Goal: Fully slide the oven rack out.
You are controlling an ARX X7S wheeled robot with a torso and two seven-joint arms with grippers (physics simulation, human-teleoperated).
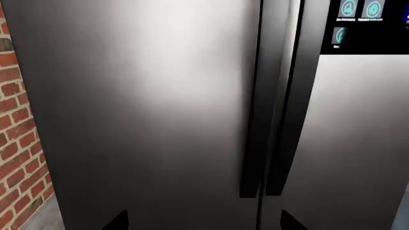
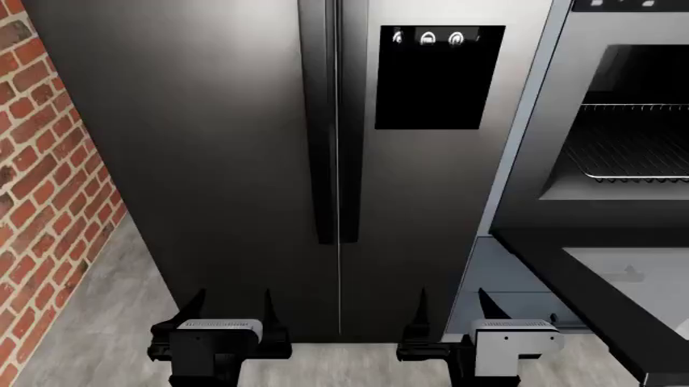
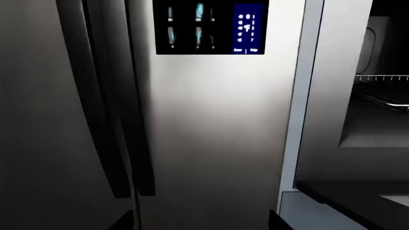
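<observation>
The oven rack, a grid of thin silvery wires, sits inside the open oven cavity at the right edge of the head view. Its edge also shows in the right wrist view. The oven door hangs open and flat below it, dark with a pale glass panel. My left gripper and right gripper are both open and empty, held low in front of the fridge, well left of the oven. Their tips show in the left wrist view and the right wrist view.
A tall steel double-door fridge with dark handles and a dispenser panel stands straight ahead. A brick wall is at the left. The floor is grey.
</observation>
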